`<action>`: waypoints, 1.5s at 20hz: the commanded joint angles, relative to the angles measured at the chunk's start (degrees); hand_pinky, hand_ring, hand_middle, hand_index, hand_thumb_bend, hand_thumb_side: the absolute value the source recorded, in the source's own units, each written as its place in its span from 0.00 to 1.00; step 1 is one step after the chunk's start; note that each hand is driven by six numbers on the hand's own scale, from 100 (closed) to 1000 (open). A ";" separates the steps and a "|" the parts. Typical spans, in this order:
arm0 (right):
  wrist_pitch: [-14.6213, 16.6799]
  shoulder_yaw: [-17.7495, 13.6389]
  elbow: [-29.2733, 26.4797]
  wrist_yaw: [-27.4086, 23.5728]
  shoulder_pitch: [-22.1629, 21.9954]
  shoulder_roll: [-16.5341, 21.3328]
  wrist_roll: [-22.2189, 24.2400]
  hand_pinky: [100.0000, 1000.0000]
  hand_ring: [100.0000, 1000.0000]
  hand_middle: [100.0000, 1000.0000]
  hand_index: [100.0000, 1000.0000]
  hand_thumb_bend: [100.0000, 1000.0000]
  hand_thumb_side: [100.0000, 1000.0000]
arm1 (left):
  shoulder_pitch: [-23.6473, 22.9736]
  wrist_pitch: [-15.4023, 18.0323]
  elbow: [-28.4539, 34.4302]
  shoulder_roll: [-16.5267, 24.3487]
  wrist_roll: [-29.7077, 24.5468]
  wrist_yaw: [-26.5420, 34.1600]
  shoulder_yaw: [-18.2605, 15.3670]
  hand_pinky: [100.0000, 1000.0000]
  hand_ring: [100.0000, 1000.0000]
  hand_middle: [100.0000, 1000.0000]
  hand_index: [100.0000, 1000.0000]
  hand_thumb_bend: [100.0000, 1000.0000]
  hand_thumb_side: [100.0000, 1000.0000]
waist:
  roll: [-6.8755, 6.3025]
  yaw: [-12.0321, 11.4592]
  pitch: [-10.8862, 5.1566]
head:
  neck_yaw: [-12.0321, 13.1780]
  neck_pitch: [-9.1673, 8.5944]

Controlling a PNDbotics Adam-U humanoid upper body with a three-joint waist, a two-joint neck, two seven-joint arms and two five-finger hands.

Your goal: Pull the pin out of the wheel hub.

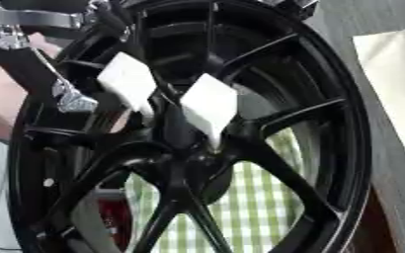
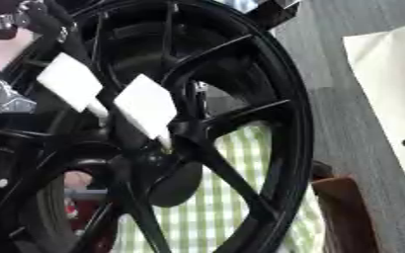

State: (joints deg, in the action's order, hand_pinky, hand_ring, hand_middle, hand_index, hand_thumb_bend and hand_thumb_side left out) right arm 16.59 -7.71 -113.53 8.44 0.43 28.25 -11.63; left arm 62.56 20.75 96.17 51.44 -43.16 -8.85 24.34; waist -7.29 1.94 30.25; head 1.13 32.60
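Black wheel lies flat, filling both views close to the camera. Two white block-headed pins stick up near its centre. Each pin's stem shows below its head. Left hand (image 1: 63,94) at the upper left spokes; its fingers are open. Green checked cloth (image 1: 258,207) shows through the spokes.

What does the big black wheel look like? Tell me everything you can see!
The wheel is glossy black, looks like metal, and lies flat, filling most of the view. Thin spokes fan out from a hub near the middle to a round rim. Two white block-headed pins stick up by the hub. Through the gaps you can see green-and-white checked cloth under it. The left hand, black and silver, is up against its upper left side.
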 commanded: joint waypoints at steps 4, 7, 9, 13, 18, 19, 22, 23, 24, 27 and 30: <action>-0.17 -0.24 -1.06 0.22 -0.15 0.39 -0.16 0.86 0.53 0.69 0.74 0.00 0.53 | 1.02 7.56 0.49 1.54 -8.81 3.26 -2.09 0.62 0.44 0.30 0.34 0.00 0.22 | 0.04 -0.08 -14.45 | 0.12 -0.28; -0.17 -0.27 -1.06 0.17 -0.18 0.38 -0.21 0.86 0.53 0.69 0.74 0.00 0.53 | 1.13 6.82 0.78 1.61 -8.81 4.56 -2.74 0.62 0.44 0.30 0.34 0.00 0.22 | 0.06 -0.11 -14.47 | 0.11 -0.26; -0.20 -0.27 -1.06 0.16 -0.22 0.35 -0.19 0.86 0.53 0.69 0.74 0.00 0.53 | 1.44 6.04 0.56 1.29 -8.77 6.37 -3.97 0.58 0.40 0.25 0.28 0.00 0.20 | 0.12 -0.18 -14.52 | 0.17 -0.19; -0.18 -0.36 -1.06 0.20 -0.33 0.33 -0.22 0.86 0.53 0.69 0.74 0.00 0.53 | 1.93 3.86 -0.25 0.95 -6.76 11.02 -6.64 0.56 0.35 0.18 0.22 0.00 0.17 | 0.21 -0.24 -14.61 | 0.14 -0.01; -0.18 -0.45 -1.06 0.07 -0.40 0.34 -0.33 0.86 0.53 0.69 0.74 0.00 0.53 | 3.45 0.10 -4.89 -0.52 -2.65 18.90 -9.55 0.58 0.31 0.12 0.18 0.00 0.16 | 0.40 -0.37 -14.91 | 0.06 0.14; -0.15 -0.47 -1.06 0.04 -0.44 0.35 -0.33 0.86 0.53 0.69 0.74 0.00 0.53 | 3.74 -0.38 -6.02 -0.68 -2.22 19.86 -10.14 0.58 0.31 0.12 0.18 0.00 0.16 | 0.45 -0.40 -14.98 | 0.06 0.17; -0.09 -0.70 -1.06 0.00 -0.68 0.32 -0.52 0.86 0.53 0.69 0.74 0.00 0.53 | 3.63 -1.09 -8.90 -0.33 -0.63 21.86 -12.50 0.58 0.30 0.11 0.18 0.00 0.18 | 0.66 -0.57 -15.22 | -0.04 0.36; -0.06 -0.77 -1.06 0.00 -0.77 0.32 -0.59 0.86 0.54 0.69 0.74 0.00 0.54 | 3.22 -1.21 -9.70 0.24 0.11 22.07 -13.52 0.58 0.30 0.11 0.18 0.00 0.18 | 0.73 -0.68 -15.30 | -0.09 0.47; -0.02 -0.84 -1.06 0.02 -0.85 0.33 -0.66 0.86 0.54 0.69 0.74 0.00 0.53 | 2.55 -1.21 -10.31 0.90 1.02 22.18 -14.62 0.58 0.30 0.11 0.18 0.00 0.19 | 0.82 -0.81 -15.37 | -0.14 0.58; 0.11 -1.25 -1.06 0.12 -1.09 0.35 -1.11 0.86 0.54 0.69 0.74 0.00 0.53 | -1.73 -0.77 -11.18 4.54 4.25 23.68 -18.76 0.58 0.30 0.11 0.18 0.00 0.21 | 1.00 -1.38 -15.50 | -0.45 0.85; 0.19 -1.73 -1.06 0.18 -1.15 0.22 -1.75 0.86 0.54 0.69 0.74 0.00 0.53 | -9.13 -0.07 -11.03 8.81 8.25 24.06 -23.78 0.58 0.31 0.11 0.18 0.00 0.22 | 1.19 -2.02 -15.53 | -0.70 0.92</action>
State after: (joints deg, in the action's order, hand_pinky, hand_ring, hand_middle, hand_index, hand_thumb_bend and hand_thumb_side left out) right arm 16.68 -8.76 -113.53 8.42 -0.58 27.95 -12.96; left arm 53.10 20.43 84.95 56.18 -36.53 14.66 3.42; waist -7.24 -0.07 30.25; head 0.61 33.42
